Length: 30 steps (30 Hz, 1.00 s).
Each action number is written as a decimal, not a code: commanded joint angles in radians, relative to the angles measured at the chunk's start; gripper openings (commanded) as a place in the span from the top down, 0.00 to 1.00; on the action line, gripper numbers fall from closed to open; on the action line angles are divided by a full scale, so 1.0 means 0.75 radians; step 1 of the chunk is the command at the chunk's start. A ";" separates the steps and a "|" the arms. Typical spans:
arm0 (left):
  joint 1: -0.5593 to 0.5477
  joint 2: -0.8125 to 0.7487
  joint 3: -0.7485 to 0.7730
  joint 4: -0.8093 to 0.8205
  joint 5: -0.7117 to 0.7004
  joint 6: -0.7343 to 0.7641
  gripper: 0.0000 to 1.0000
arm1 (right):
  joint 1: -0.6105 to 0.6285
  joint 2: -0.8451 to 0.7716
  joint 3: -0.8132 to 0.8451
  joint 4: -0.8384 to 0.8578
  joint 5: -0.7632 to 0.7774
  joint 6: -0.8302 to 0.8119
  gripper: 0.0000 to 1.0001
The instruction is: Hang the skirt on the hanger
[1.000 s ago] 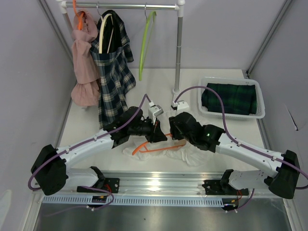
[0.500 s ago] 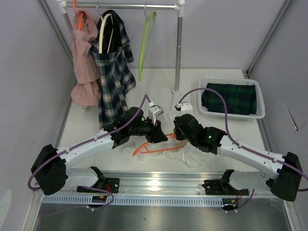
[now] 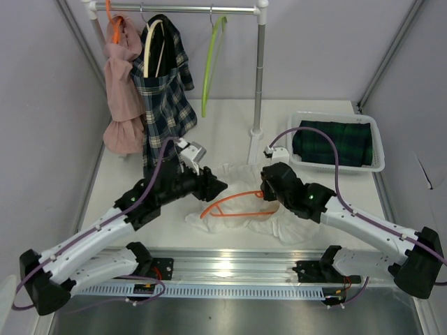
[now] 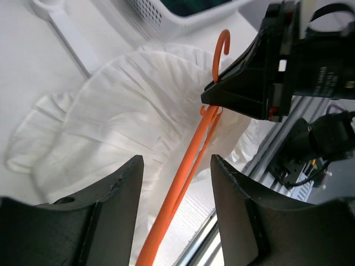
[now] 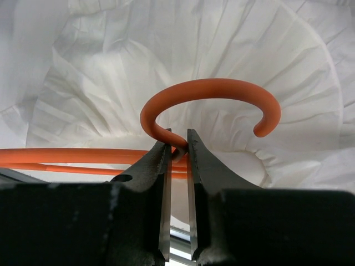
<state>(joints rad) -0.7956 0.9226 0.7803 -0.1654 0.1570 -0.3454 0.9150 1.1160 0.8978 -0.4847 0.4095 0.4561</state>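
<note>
The white skirt (image 3: 281,227) lies crumpled on the table between the arms. On it lies the orange hanger (image 3: 225,203), its hook toward the right arm. My right gripper (image 3: 268,195) is shut on the neck of the hanger just under the hook (image 5: 211,88), as the right wrist view shows (image 5: 178,136). My left gripper (image 3: 219,186) hovers to the left of the hanger, open. In the left wrist view the hanger's bars (image 4: 187,166) run below and between the spread fingers (image 4: 176,163), which touch nothing, over the pleated skirt (image 4: 122,116).
At the back a clothes rail (image 3: 181,9) carries a pink garment (image 3: 122,91), a plaid dress (image 3: 164,105) and a green hanger (image 3: 211,63). Its pole (image 3: 259,77) stands mid-table. A white basket (image 3: 300,159) with dark plaid cloth sits back right.
My left gripper has opened, let go of the hanger and drawn back to the left. My right gripper has shut on the hanger's neck and moved slightly away. More of the skirt shows.
</note>
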 commanded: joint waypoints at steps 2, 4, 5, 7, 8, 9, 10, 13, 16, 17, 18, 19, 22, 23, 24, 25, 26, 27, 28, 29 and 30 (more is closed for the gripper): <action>0.003 -0.195 -0.038 -0.078 -0.136 -0.042 0.44 | -0.054 -0.005 0.040 -0.006 -0.002 0.034 1.00; 0.003 -0.283 -0.091 -0.088 -0.130 -0.055 0.44 | -0.083 0.013 0.055 -0.012 -0.016 0.046 1.00; 0.003 -0.307 -0.114 -0.086 -0.128 -0.079 0.45 | -0.095 0.019 0.059 -0.010 -0.024 0.046 1.00; 0.003 -0.346 -0.189 -0.078 -0.101 -0.108 0.48 | -0.128 0.044 0.069 -0.012 -0.045 0.057 1.00; 0.003 -0.373 -0.212 -0.072 -0.095 -0.140 0.50 | -0.136 0.052 0.071 -0.010 -0.053 0.059 1.00; 0.001 -0.383 -0.265 -0.046 -0.079 -0.163 0.51 | -0.144 0.060 0.073 -0.010 -0.057 0.063 1.00; 0.001 -0.393 -0.285 -0.029 -0.044 -0.186 0.52 | -0.158 0.081 0.081 -0.014 -0.061 0.069 1.00; -0.013 -0.414 -0.388 0.044 0.017 -0.251 0.53 | -0.199 0.113 0.095 -0.008 -0.096 0.079 1.00; -0.060 -0.398 -0.461 0.102 0.012 -0.290 0.53 | -0.236 0.140 0.116 -0.004 -0.127 0.087 1.00; -0.076 -0.388 -0.482 0.114 0.008 -0.304 0.53 | -0.242 0.146 0.132 -0.006 -0.131 0.087 1.00; -0.117 -0.365 -0.494 0.149 -0.001 -0.310 0.53 | -0.256 0.154 0.140 -0.008 -0.137 0.089 1.00; -0.142 -0.351 -0.511 0.161 -0.013 -0.319 0.53 | -0.259 0.169 0.147 -0.010 -0.139 0.091 1.00; -0.230 -0.273 -0.517 0.206 -0.082 -0.337 0.52 | -0.275 0.185 0.165 -0.010 -0.151 0.091 1.00; -0.252 -0.247 -0.513 0.210 -0.137 -0.347 0.52 | -0.277 0.189 0.167 -0.006 -0.153 0.089 1.00; -0.289 -0.220 -0.509 0.210 -0.170 -0.351 0.52 | -0.281 0.187 0.167 -0.004 -0.159 0.091 1.00; -0.305 -0.159 -0.496 0.212 -0.199 -0.362 0.51 | -0.281 0.187 0.167 -0.002 -0.164 0.093 1.00; -0.334 -0.126 -0.484 0.212 -0.270 -0.364 0.51 | -0.283 0.187 0.167 -0.004 -0.166 0.093 1.00; -0.346 -0.089 -0.466 0.212 -0.309 -0.368 0.51 | -0.285 0.187 0.167 -0.006 -0.168 0.091 1.00; -0.361 -0.056 -0.460 0.212 -0.340 -0.372 0.51 | -0.289 0.185 0.165 -0.006 -0.168 0.091 1.00; -0.373 0.019 -0.447 0.255 -0.360 -0.364 0.51 | -0.289 0.185 0.165 -0.004 -0.170 0.093 1.00; -0.401 0.060 -0.403 0.247 -0.419 -0.364 0.51 | -0.291 0.183 0.165 -0.006 -0.172 0.093 1.00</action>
<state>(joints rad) -1.0607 0.9024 0.4026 -0.0467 -0.0227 -0.5976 0.7040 1.2549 0.9768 -0.5049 0.2855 0.5060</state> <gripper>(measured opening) 0.489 0.156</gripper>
